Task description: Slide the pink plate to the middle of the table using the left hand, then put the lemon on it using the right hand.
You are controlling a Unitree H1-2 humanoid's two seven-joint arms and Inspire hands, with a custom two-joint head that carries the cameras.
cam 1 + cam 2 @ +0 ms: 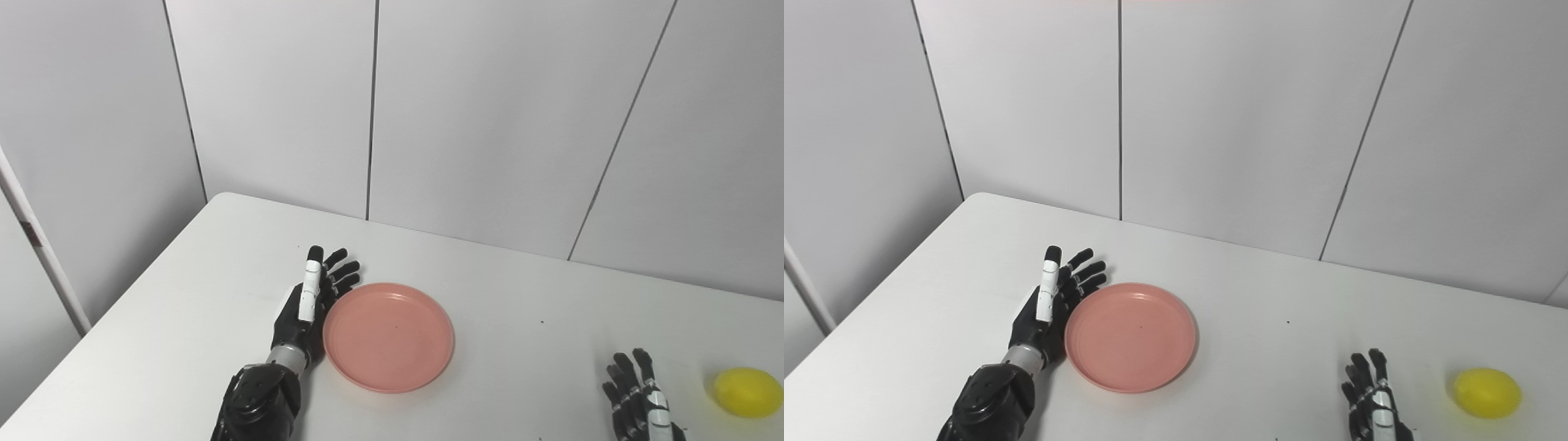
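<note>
Our left hand (pixel 309 306), fingers apart and holding nothing, stands edge-on against the left rim of the round pink plastic plate (pixel 389 335). We should push steadily rightward, palm low. Right of the plate, our right hand (pixel 637 398) waits spread beside the yellow lemon (pixel 748 392).

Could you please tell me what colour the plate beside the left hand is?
Pink, plain; the plate shows best in the left eye view.

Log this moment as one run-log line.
left hand: open, against plate left rim | right hand: open, idle | lemon: on table, right of right hand | plate: empty
</note>
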